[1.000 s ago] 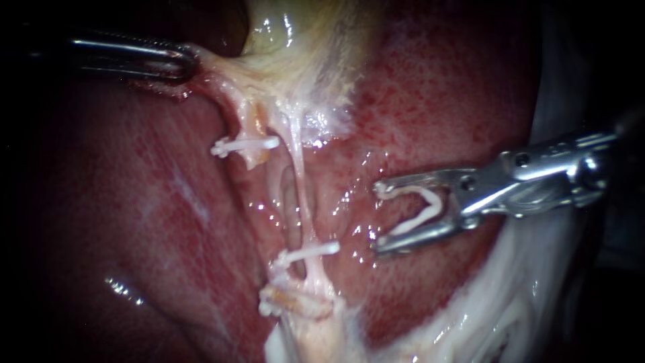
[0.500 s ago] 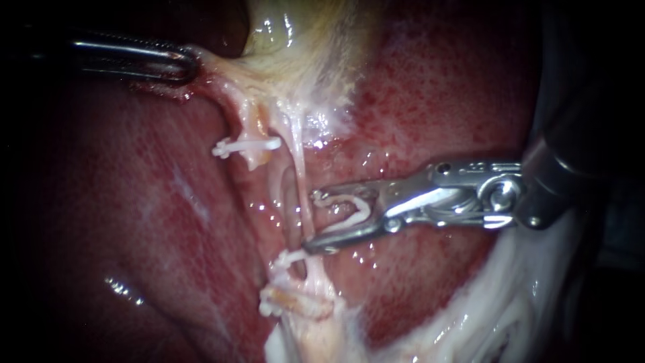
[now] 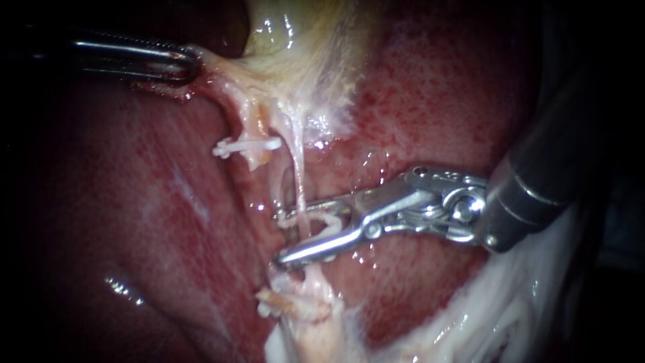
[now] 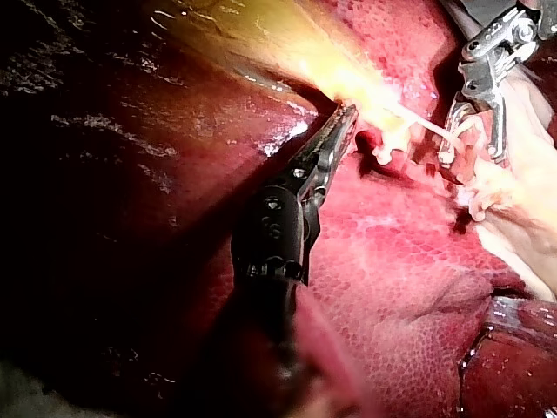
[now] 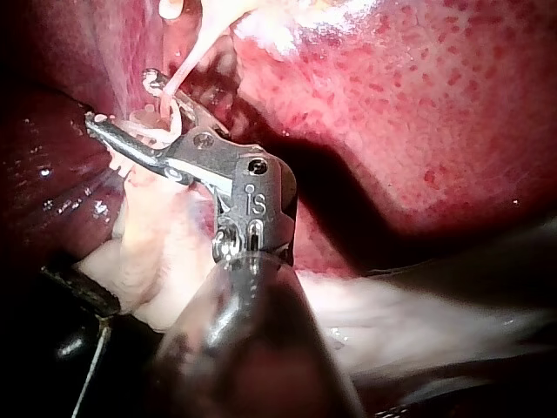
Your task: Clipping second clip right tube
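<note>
Tube (right) (image 3: 299, 176): thin pale strand from gallbladder (image 3: 302, 40) down across liver (image 3: 134, 202), passing between the right instrument's jaws.
Right instrument (image 3: 281, 236): jaws spread, carrying loaded clip (image 3: 329, 225) astride the tube; shaft enters from upper right.
Left instrument (image 3: 190, 65): jaws clamped on gallbladder edge; shaft level.

Glossy wet liver (image 3: 134, 215), white plastic clip (image 3: 328, 226)

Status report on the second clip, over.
Left instrument shut on tissue. Right instrument carries loaded clip astride right tube, not yet closed. Nothing blocking.
</note>
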You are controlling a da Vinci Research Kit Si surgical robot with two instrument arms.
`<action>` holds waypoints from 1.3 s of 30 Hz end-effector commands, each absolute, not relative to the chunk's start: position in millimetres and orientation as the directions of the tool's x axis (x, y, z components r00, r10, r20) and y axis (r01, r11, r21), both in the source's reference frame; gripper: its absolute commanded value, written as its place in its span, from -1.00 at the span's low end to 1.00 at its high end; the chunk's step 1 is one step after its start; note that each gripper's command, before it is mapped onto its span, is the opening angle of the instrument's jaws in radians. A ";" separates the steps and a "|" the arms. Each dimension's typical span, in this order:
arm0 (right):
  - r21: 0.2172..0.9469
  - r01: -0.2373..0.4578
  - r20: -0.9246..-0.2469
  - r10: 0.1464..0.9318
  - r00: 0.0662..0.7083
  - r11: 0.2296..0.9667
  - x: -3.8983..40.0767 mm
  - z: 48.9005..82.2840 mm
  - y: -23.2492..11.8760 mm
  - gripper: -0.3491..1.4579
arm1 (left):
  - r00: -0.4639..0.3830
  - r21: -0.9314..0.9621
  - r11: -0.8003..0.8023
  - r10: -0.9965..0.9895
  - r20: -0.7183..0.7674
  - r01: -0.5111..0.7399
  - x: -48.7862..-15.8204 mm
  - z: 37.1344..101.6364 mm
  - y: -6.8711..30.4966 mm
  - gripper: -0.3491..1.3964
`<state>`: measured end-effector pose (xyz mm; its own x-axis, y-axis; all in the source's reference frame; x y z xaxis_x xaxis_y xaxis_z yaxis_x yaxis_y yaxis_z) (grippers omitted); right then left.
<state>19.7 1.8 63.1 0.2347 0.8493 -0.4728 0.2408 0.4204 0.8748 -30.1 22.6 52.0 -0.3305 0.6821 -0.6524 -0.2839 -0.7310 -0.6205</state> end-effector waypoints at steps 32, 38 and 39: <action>0.887 0.294 -0.435 0.857 0.275 0.356 18.3 62.2 2.2 -1.00 | -0.330 -0.621 -0.731 0.682 -0.652 -0.283 -30.2 52.1 22.7 -1.00; 0.891 0.297 -0.426 0.858 0.285 0.344 18.3 62.4 2.2 -1.00 | -0.330 -0.621 -0.731 0.682 -0.652 -0.283 -30.1 52.3 22.8 -1.00; 0.891 0.298 -0.427 0.858 0.286 0.344 18.3 62.4 2.2 -1.00 | -0.330 -0.621 -0.731 0.682 -0.653 -0.283 -30.1 52.3 22.8 -1.00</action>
